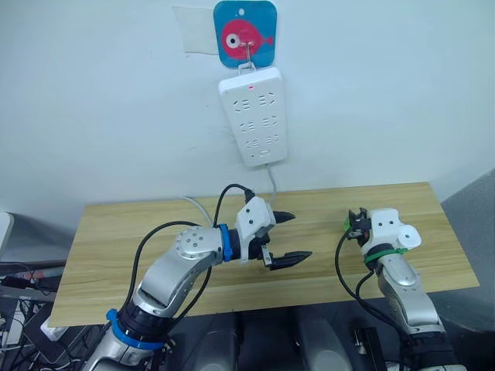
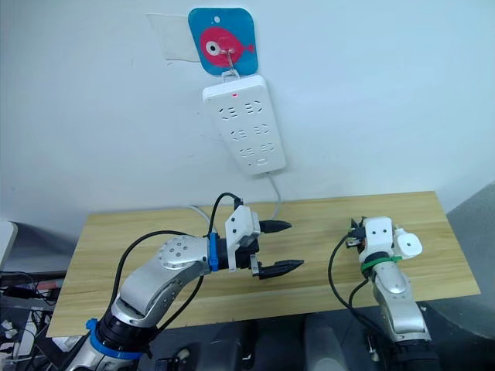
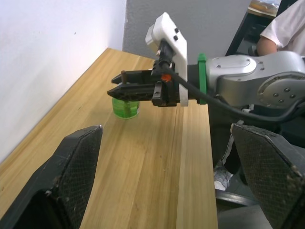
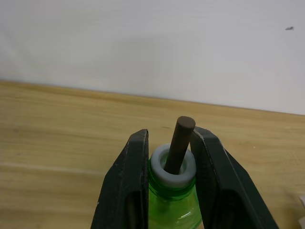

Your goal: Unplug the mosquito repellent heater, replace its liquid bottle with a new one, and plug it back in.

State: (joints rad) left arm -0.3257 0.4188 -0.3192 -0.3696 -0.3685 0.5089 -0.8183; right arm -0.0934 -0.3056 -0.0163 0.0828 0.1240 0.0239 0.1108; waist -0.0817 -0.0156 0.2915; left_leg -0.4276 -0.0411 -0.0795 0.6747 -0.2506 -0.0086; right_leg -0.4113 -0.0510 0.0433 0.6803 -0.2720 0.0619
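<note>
The right end effector (image 4: 167, 191) squeezes the neck of a green liquid bottle (image 4: 172, 202) standing on the right side of the wooden counter (image 1: 116, 247). The left end effector (image 1: 288, 236) hangs wide open mid-counter.

No readable text, brand, label or number appears on any surface. The one sign is a blue card (image 1: 244, 32) on the wall, directly above the power strip (image 1: 254, 114); it bears a pink fish figure with a white eye, without lettering. On the power strip, near its upper end, a small red indicator light (image 1: 250, 87) glows; the strip's face carries only socket slots, no legible marking.
</note>
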